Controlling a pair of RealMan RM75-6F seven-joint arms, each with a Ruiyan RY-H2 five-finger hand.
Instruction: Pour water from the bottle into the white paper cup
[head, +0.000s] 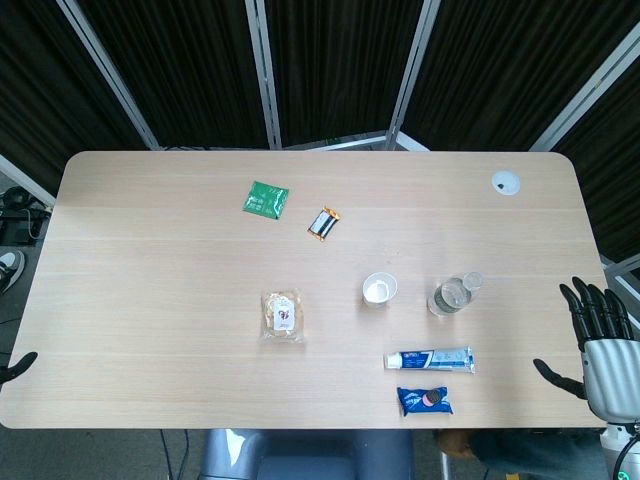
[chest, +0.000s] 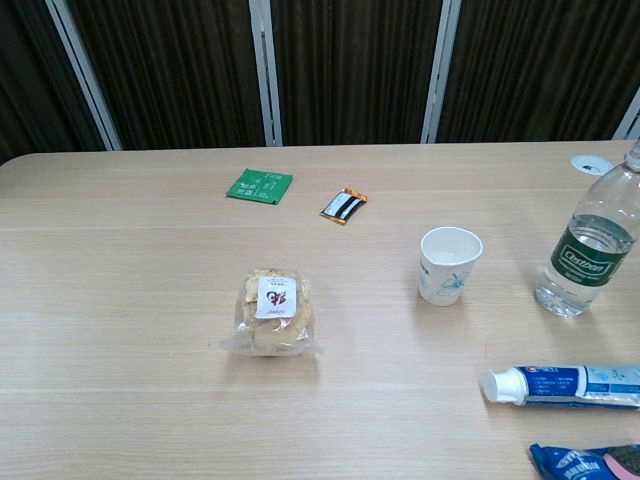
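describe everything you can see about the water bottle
The water bottle is clear plastic with a dark green label band around its middle and appears partly filled with water. It stands upright on the table, to the right of the white paper cup and apart from it, with the toothpaste tube lying nearer the robot. Its top is cut off in the chest view, so the cap is hard to judge. Nothing touches it but the table; neither hand holds it.

Right robot hand: black fingers and thumb, silver-grey ribbed palm casing with small dark fastener holes.
Right wrist: pale grey cylinder with a small green light near the frame edge.
Left robot hand: only a black fingertip shows.
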